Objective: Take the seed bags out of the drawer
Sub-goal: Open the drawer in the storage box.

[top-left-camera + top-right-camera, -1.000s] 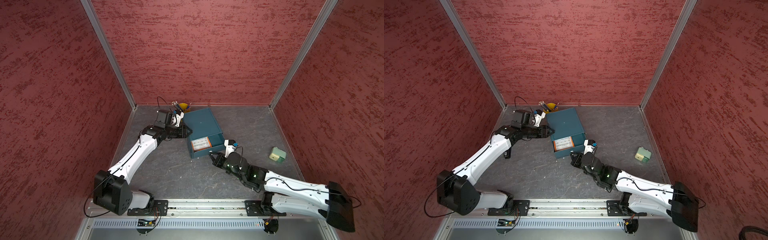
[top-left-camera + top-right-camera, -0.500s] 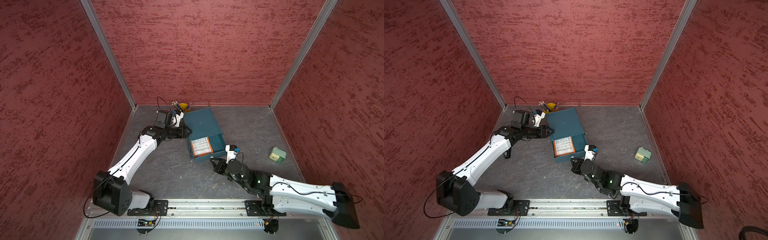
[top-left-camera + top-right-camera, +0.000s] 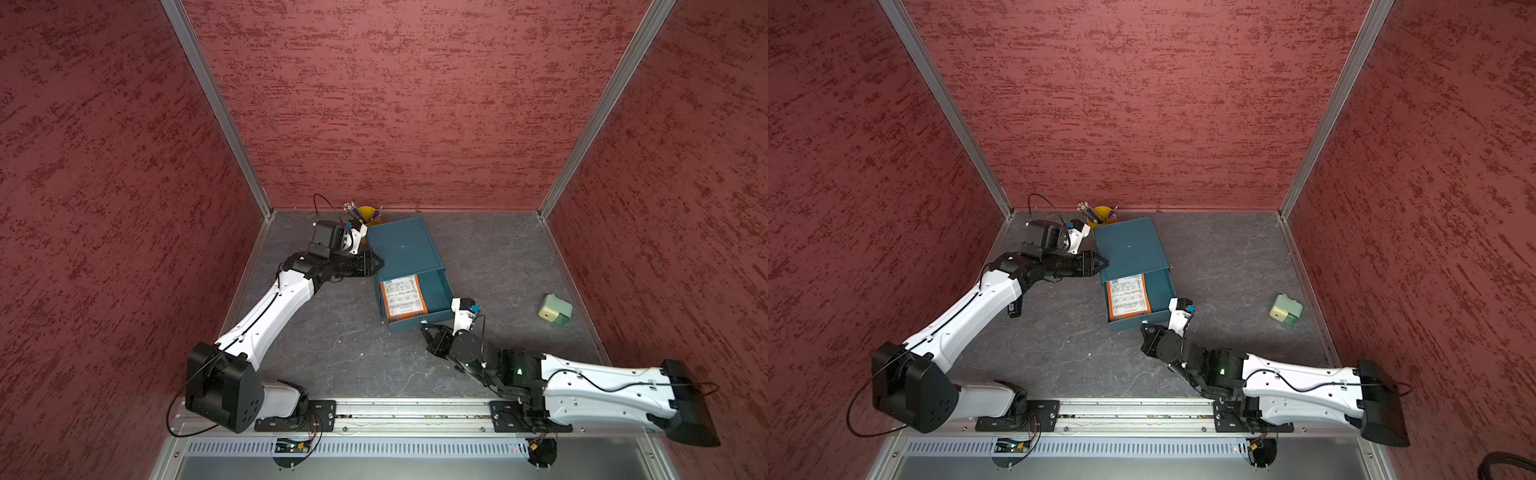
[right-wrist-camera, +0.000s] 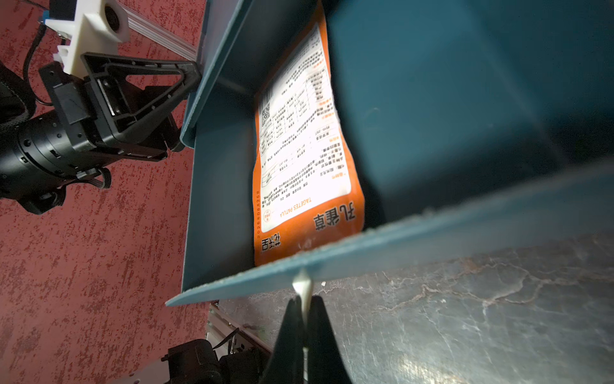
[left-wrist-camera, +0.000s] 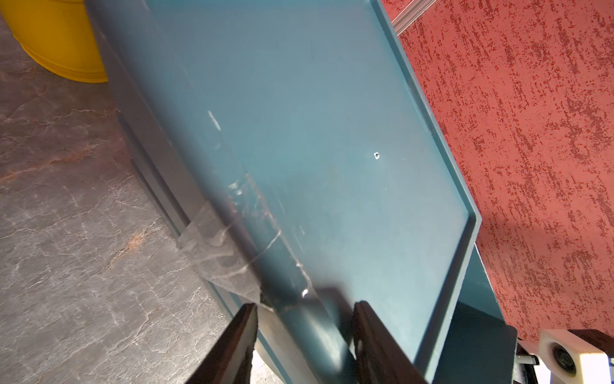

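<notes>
- Red rough-textured walls (image 3: 395, 104) on three sides, grey marbled tabletop (image 3: 332, 357) under both arms.
- With the right gripper (image 4: 303, 301), pinches a small white tab (image 4: 302, 282) at the front wall of the pulled-out teal drawer (image 3: 438, 291); fingers pressed fully together on it.
- Just past those fingertips, behind that front wall: flat orange seed packet (image 4: 299, 149) with a white printed panel, lying on the drawer floor along the side nearer the left gripper; same orange seed packet (image 3: 402, 295) plain in both top views.
- With the left gripper (image 5: 305, 304), clamps the side edge of the teal box casing (image 5: 315, 133), well beyond the right gripper and past the open drawer; fingers only partly closed, the casing's edge between them, one finger over the top face and one down the side.
- Near the left gripper, on its back-wall side: round yellow cup (image 3: 368, 214) of pencils, just beside the casing's rear corner.
- Well apart from the right gripper, off to its outer side: pale green block (image 3: 555, 309) on the tabletop.
</notes>
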You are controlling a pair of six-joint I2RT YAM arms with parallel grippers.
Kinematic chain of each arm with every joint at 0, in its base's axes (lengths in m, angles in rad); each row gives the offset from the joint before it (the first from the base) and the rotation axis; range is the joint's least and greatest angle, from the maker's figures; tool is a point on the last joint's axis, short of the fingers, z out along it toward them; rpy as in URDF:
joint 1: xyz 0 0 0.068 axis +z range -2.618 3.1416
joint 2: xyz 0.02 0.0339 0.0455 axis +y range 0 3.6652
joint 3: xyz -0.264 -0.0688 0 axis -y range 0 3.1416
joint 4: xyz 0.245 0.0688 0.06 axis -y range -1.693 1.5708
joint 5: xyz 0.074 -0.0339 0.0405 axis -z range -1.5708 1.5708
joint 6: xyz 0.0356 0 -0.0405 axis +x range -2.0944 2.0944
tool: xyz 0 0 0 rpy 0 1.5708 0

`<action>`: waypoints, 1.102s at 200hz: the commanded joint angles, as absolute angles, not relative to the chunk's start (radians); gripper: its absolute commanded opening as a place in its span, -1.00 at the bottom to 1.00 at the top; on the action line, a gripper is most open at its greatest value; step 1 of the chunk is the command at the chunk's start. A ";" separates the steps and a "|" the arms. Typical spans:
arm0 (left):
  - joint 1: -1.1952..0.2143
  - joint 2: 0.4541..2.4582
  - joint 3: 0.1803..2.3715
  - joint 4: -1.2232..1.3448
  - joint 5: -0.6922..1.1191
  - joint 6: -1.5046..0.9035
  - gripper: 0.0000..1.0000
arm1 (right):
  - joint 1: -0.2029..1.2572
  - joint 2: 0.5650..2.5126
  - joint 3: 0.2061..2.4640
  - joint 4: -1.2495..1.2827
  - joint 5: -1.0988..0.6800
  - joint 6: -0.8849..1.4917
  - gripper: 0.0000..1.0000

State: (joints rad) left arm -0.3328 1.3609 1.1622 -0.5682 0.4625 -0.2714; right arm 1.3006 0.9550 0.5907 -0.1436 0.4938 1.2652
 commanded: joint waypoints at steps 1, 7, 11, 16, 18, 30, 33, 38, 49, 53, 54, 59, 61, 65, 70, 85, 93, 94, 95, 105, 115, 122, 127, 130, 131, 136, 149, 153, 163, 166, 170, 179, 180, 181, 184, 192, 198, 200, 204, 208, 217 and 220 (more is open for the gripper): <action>-0.327 1.367 1.140 -0.620 0.402 -0.242 0.00 | 1.318 0.937 0.602 -0.247 0.516 1.283 -1.00; -0.326 1.367 1.140 -0.618 0.402 -0.241 0.00 | 1.318 0.934 0.603 -0.260 0.522 1.288 -1.00; -0.326 1.368 1.140 -0.618 0.402 -0.242 0.00 | 1.318 0.931 0.603 -0.268 0.526 1.291 -1.00; -0.326 1.368 1.141 -0.619 0.403 -0.241 0.00 | 1.317 0.927 0.602 -0.271 0.528 1.292 -1.00; -0.326 1.368 1.141 -0.619 0.403 -0.241 0.00 | 1.317 0.927 0.601 -0.272 0.528 1.292 -1.00; -0.327 1.368 1.141 -0.620 0.403 -0.241 0.00 | 1.318 0.922 0.600 -0.279 0.532 1.296 -1.00; -0.326 1.368 1.141 -0.621 0.403 -0.240 0.00 | 1.318 0.921 0.601 -0.279 0.532 1.297 -1.00; -0.327 1.368 1.141 -0.621 0.404 -0.239 0.00 | 1.318 0.921 0.598 -0.280 0.532 1.297 -0.95; -0.327 1.367 1.141 -0.624 0.403 -0.239 0.00 | 1.317 0.925 0.600 -0.278 0.529 1.296 -0.79; -0.327 1.367 1.142 -0.625 0.403 -0.238 0.00 | 1.318 0.928 0.600 -0.277 0.528 1.295 -0.75; -0.326 1.367 1.142 -0.626 0.404 -0.238 0.00 | 1.318 0.928 0.601 -0.276 0.527 1.296 -0.74; -0.326 1.366 1.141 -0.625 0.403 -0.238 0.00 | 1.318 0.931 0.601 -0.272 0.523 1.293 -0.71; -0.327 1.365 1.140 -0.626 0.403 -0.237 0.00 | 1.318 0.933 0.602 -0.271 0.522 1.292 -0.69; -0.326 1.364 1.140 -0.626 0.403 -0.237 0.00 | 1.317 0.937 0.602 -0.267 0.519 1.290 -0.64; -0.327 1.363 1.139 -0.627 0.403 -0.237 0.00 | 1.317 0.941 0.605 -0.265 0.515 1.287 -0.58; -0.327 1.360 1.135 -0.626 0.403 -0.238 0.00 | 1.318 0.954 0.608 -0.255 0.506 1.282 -0.43; -0.326 1.359 1.132 -0.625 0.402 -0.238 0.00 | 1.317 0.958 0.609 -0.249 0.500 1.279 -0.33; -0.326 1.359 1.132 -0.625 0.403 -0.239 0.00 | 1.317 0.959 0.611 -0.249 0.500 1.279 -0.31; -0.327 1.358 1.132 -0.625 0.403 -0.238 0.00 | 1.317 0.959 0.611 -0.249 0.499 1.278 -0.30; -0.328 1.358 1.131 -0.626 0.405 -0.239 0.00 | 1.317 0.960 0.614 -0.247 0.495 1.273 -0.20; -0.328 1.356 1.130 -0.626 0.405 -0.239 0.00 | 1.318 0.959 0.619 -0.249 0.492 1.269 -0.10; -0.328 1.355 1.131 -0.625 0.405 -0.239 0.00 | 1.319 0.955 0.623 -0.254 0.489 1.264 -0.02; -0.328 1.354 1.131 -0.625 0.405 -0.239 0.00 | 1.319 0.952 0.627 -0.260 0.488 1.263 0.03; -0.328 1.354 1.131 -0.625 0.405 -0.239 0.00 | 1.319 0.950 0.630 -0.265 0.487 1.261 0.07; -0.328 1.354 1.131 -0.625 0.405 -0.239 0.00 | 1.319 0.950 0.631 -0.266 0.486 1.262 0.08; -0.328 1.354 1.131 -0.625 0.405 -0.239 0.00 | 1.319 0.946 0.634 -0.272 0.485 1.260 0.14; -0.328 1.353 1.134 -0.626 0.403 -0.238 0.00 | 1.318 0.935 0.645 -0.301 0.479 1.256 0.31; -0.328 1.352 1.134 -0.626 0.404 -0.238 0.00 | 1.319 0.931 0.650 -0.312 0.475 1.256 0.36; -0.328 1.351 1.134 -0.626 0.405 -0.239 0.00 | 1.321 0.925 0.668 -0.346 0.462 1.252 0.50; -0.327 1.349 1.134 -0.626 0.405 -0.239 0.00 | 1.322 0.924 0.677 -0.364 0.459 1.252 0.54; -0.329 1.350 1.134 -0.626 0.405 -0.239 0.00 | 1.323 0.923 0.687 -0.388 0.454 1.250 0.59; -0.330 1.349 1.134 -0.628 0.406 -0.238 0.00 | 1.326 0.921 0.723 -0.441 0.443 1.236 0.68; -0.329 1.348 1.134 -0.628 0.406 -0.239 0.00 | 1.327 0.921 0.727 -0.448 0.442 1.234 0.68; -0.329 1.348 1.134 -0.628 0.406 -0.239 0.00 | 1.327 0.921 0.729 -0.455 0.441 1.232 0.69; -0.329 1.348 1.134 -0.628 0.406 -0.239 0.00 | 1.326 0.919 0.742 -0.475 0.437 1.226 0.72; -0.330 1.345 1.133 -0.628 0.407 -0.238 0.00 | 1.327 0.916 0.785 -0.527 0.426 1.208 0.78; -0.330 1.345 1.132 -0.629 0.405 -0.236 0.00 | 1.327 0.913 0.819 -0.561 0.417 1.187 0.83; -0.330 1.345 1.133 -0.629 0.405 -0.236 0.00 | 1.327 0.912 0.833 -0.578 0.416 1.180 0.84; -0.331 1.343 1.132 -0.630 0.405 -0.235 0.00 | 1.326 0.913 0.858 -0.610 0.414 1.169 0.87; -0.331 1.342 1.132 -0.631 0.404 -0.234 0.00 | 1.327 0.916 0.892 -0.649 0.415 1.157 0.91; -0.332 1.340 1.129 -0.630 0.404 -0.232 0.00 | 1.319 0.930 0.962 -0.734 0.410 1.123 0.96; -0.333 1.341 1.130 -0.630 0.403 -0.231 0.00 | 1.315 0.934 0.983 -0.758 0.402 1.110 0.97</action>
